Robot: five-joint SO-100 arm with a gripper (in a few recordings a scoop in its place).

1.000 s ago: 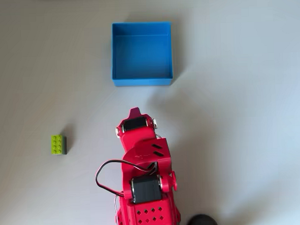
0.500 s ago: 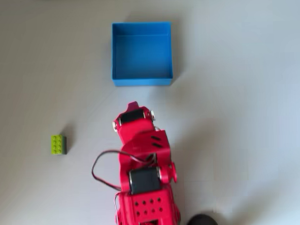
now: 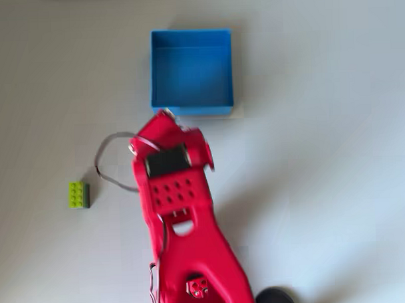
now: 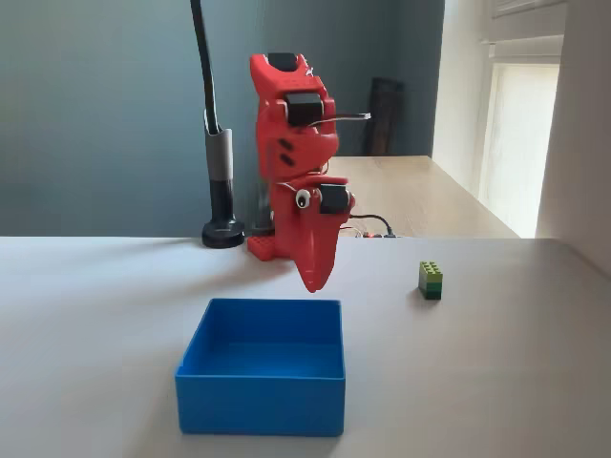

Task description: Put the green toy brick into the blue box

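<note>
**Brick on desk, hand empty**

The red hand (image 4: 314, 279) hangs clenched and empty above the desk (image 4: 496, 382), just behind the blue box (image 4: 261, 380). The green toy brick (image 4: 431, 280) sits on the desk, well apart from both.

The square bright-blue plastic box (image 3: 192, 72) sits near the top of the pale grey table (image 3: 322, 154). The blurred red arm reaches up from the bottom edge, its red gripper (image 3: 163, 117) just below the box's near wall. The small lime-green studded plastic brick (image 3: 78, 194) lies well apart at left.
</note>
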